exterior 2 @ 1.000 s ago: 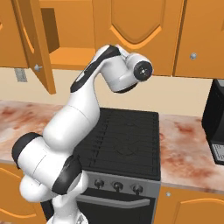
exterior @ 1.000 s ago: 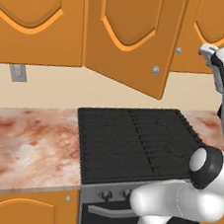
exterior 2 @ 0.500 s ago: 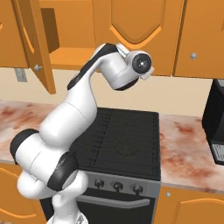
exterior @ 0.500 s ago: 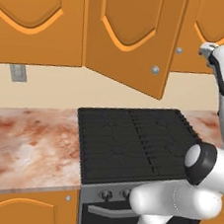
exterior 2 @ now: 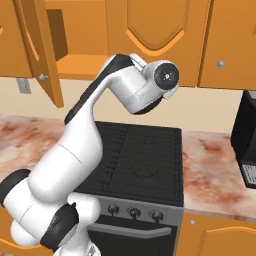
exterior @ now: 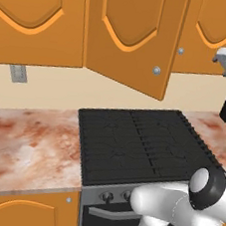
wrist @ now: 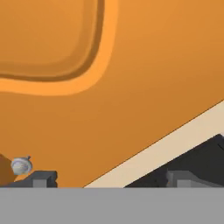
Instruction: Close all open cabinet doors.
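One wall cabinet door (exterior: 132, 32) hangs open above the stove (exterior: 141, 143), swung out toward the room, lower corner with its round silver knob (exterior: 156, 70) sticking out over the black cooktop. From the right base view that open door (exterior 2: 42, 50) is seen edge-on at left, with the bare orange shelf interior (exterior 2: 82, 65) exposed beside it. Neighbouring doors (exterior: 29, 14) sit flush; each is orange-brown wood with a raised arched panel edged in lighter orange.

Pincer (wrist: 109, 179) is spread wide, dark squared fingertips (wrist: 41, 178) far apart, nothing between them. It faces a closed door panel (wrist: 131, 78) up close, with a small silver knob (wrist: 20, 166) just beside the one fingertip. Cream wall strip under the door's lower edge.

Tabletop (exterior: 25, 147) is mottled pink-brown marble, glossy. Stove grates are ridged matte black; round dials (exterior 2: 134, 212) on the front. Grey outlet plate (exterior: 18, 73) on the wall.
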Robot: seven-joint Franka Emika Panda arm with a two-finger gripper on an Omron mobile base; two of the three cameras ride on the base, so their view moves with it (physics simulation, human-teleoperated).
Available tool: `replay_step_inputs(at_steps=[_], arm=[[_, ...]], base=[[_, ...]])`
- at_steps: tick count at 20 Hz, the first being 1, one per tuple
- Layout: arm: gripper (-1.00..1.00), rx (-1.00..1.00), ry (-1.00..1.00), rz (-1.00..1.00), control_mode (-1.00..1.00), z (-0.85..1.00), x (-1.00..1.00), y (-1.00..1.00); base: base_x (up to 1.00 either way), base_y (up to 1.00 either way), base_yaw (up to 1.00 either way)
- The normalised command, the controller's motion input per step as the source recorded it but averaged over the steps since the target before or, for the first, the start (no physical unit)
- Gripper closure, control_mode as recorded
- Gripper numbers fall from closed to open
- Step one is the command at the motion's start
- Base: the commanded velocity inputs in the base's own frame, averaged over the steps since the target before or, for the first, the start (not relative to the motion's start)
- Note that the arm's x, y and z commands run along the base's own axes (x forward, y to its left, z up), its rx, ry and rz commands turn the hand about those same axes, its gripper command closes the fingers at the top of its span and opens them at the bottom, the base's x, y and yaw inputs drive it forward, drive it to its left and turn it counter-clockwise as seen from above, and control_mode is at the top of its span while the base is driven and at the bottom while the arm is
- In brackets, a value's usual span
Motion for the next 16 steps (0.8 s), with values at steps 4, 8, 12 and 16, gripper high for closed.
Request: replay_step_inputs(at_steps=[4, 8, 12, 16], arm=[[-1.00, -0.07, 0.00, 0.08, -1.00, 0.00, -1.00, 0.27], [-1.00, -0.16, -0.06, 0.14, -1.00, 0.00, -1.00, 0.57], [-1.00, -0.21, -0.11, 0.15, -1.00, 0.00, -0.97, 0.70], [-1.00, -0.25, -0.12, 0.18, -1.00, 0.04, -0.83, 0.84]], base=[[0.00, 0.00, 0.00], [0.00, 0.00, 0.00], [0.00, 0.00, 0.00], [0.00, 0.00, 0.00]])
